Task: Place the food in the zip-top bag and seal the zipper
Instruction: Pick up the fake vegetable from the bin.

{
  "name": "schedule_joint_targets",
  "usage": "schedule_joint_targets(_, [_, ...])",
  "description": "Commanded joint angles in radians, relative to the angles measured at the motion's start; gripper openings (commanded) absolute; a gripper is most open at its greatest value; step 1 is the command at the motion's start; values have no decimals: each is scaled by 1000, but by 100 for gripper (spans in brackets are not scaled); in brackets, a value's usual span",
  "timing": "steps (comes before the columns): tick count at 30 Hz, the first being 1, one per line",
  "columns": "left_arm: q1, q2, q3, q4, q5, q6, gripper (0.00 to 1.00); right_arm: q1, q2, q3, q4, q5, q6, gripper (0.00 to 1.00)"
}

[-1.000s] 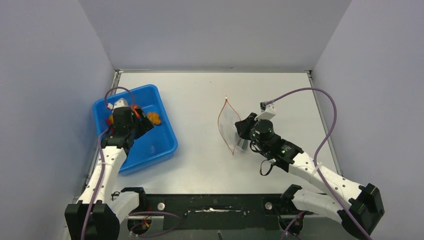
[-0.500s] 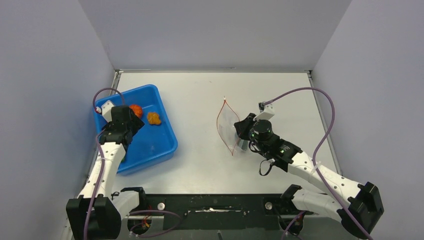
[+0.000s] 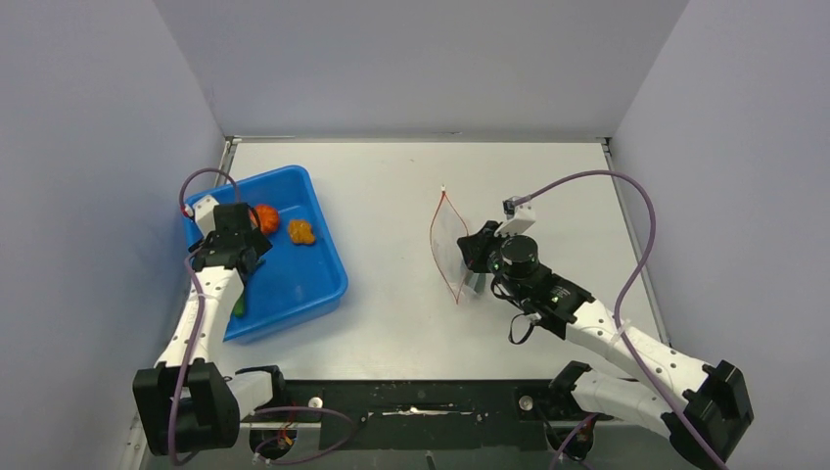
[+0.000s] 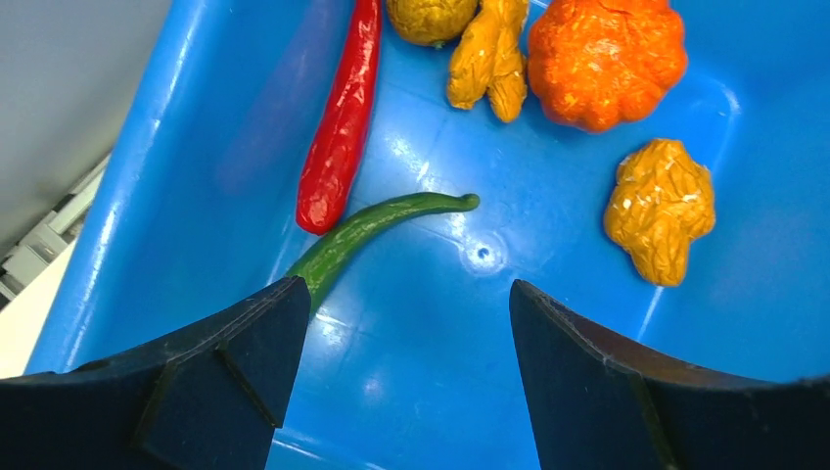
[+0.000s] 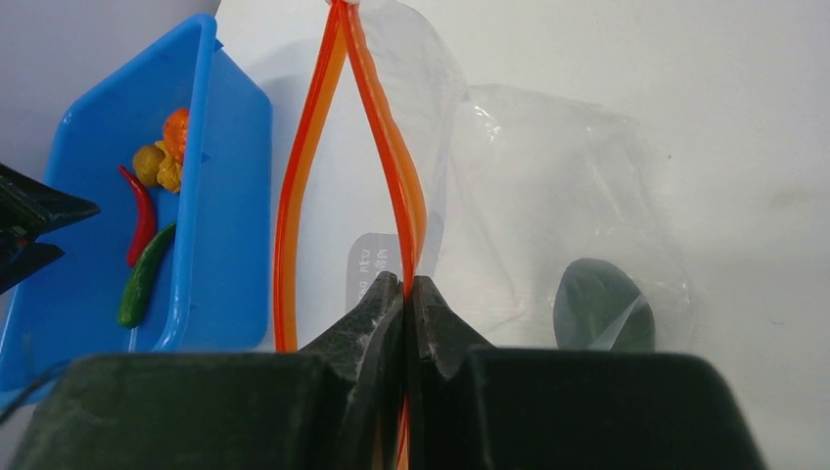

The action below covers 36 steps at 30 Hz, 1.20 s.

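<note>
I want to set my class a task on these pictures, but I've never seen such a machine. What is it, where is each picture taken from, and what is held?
Two white robot arms are bolted at a table's near edge, each ending in a two-finger gripper. The wide picture looks down from above; the other two come from wrist cameras. The left gripper hangs open and empty over a blue plastic tray of toy foods: slim red chili, curved green pepper, orange round fruit, yellow-brown lumps. The right gripper is shut on the red-orange zipper strip of a clear zip-top bag, whose mouth gapes. A dark green oval piece shows through its plastic.
</note>
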Motion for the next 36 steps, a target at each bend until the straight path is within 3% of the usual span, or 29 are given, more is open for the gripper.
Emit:
schedule_joint_targets(1, [29,37,52,66,-40,74,75,-13,-38,4,89,-43,-58,0])
schedule_joint_targets(5, [69,87,59,119,-59,169,71,-17,-54,-20,121,-73,-57,0])
schedule_joint_targets(11, [114,181,120,142,-44,199,60,-28,-66,-31,128,-96,-62,0])
schedule_joint_targets(19, [144,260,66,284,8,193,55,-39,-82,-20,113,-95,-90,0])
schedule_joint_targets(36, [173,457,118,274,-102,194,53,-43,-89,31,11,-84,-52,0])
